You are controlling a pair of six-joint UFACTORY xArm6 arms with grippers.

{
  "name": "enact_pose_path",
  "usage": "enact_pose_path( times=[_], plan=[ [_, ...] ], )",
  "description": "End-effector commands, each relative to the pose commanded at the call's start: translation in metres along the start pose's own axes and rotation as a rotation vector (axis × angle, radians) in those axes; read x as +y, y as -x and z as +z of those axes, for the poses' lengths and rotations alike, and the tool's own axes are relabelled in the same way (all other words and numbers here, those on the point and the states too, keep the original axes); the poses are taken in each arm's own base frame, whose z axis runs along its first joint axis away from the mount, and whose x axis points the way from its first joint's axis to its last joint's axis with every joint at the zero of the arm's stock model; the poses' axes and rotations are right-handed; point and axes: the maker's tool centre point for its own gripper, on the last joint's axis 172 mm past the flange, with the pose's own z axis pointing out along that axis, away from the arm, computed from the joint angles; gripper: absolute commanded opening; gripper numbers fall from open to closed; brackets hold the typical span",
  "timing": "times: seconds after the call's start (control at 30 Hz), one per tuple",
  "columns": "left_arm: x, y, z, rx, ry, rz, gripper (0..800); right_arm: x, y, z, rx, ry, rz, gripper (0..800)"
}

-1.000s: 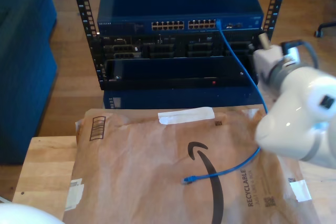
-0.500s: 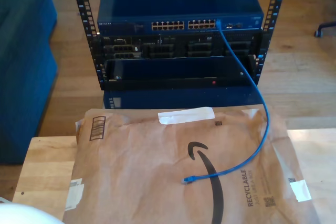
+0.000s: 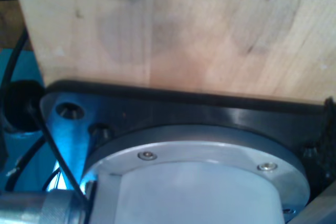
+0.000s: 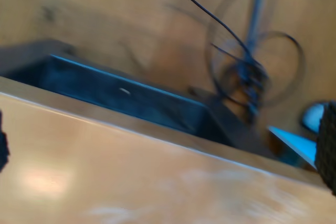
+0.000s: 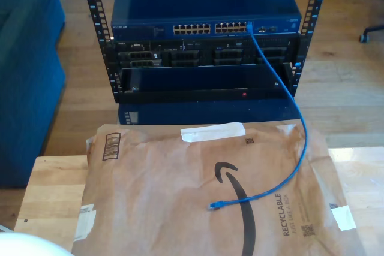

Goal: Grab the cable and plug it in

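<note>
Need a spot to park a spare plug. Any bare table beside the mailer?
Bare wooden table shows at the exterior view's left of the paper mailer, and a narrower strip at its right. The mailer's middle carries the cable and its loose plug.

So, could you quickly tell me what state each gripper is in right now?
My first gripper: open.
My second gripper: open.

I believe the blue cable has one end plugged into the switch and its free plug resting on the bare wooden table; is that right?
Not quite: the exterior view shows the blue cable plugged into the switch, but its free plug rests on the brown paper mailer, not on bare wood.
</note>
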Motion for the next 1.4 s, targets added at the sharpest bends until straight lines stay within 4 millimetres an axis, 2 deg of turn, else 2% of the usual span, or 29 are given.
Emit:
enact_pose_path(
  times=[0.13,0.3,0.53,0.63,0.73,0.87,0.93,1.03,1.23,1.4],
  plan=[
    [0.0,0.0,0.0,0.002,0.0,0.0,800,0.043,0.016,0.016,-0.067,0.038,-0.006,798],
    [0.0,0.0,0.0,0.0,0.0,0.0,800,0.087,0.053,0.04,-0.162,0.068,0.008,798],
    [0.0,0.0,0.0,0.002,0.0,0.0,800,0.121,0.113,0.066,-0.268,0.085,-0.006,798],
    [0.0,0.0,0.0,0.0,0.0,0.0,800,0.137,0.14,0.085,-0.314,0.079,0.033,798],
    [0.0,0.0,0.0,0.002,0.0,0.0,800,0.141,0.154,0.095,-0.345,0.077,0.051,798],
    [0.0,0.0,0.0,0.002,0.0,0.0,800,0.142,0.155,0.108,-0.333,0.064,0.079,797],
    [0.0,0.0,0.0,0.0,0.0,0.0,800,0.141,0.166,0.122,-0.364,0.058,0.086,797],
    [0.0,0.0,0.0,0.002,0.0,0.0,800,0.141,0.171,0.131,-0.364,0.049,0.108,798],
    [0.0,0.0,0.0,0.002,0.0,0.0,800,0.132,0.172,0.153,-0.303,0.02,0.114,799],
    [0.0,0.0,0.0,0.0,0.0,0.002,800,0.128,0.169,0.159,-0.267,0.009,0.109,799]
  ],
)
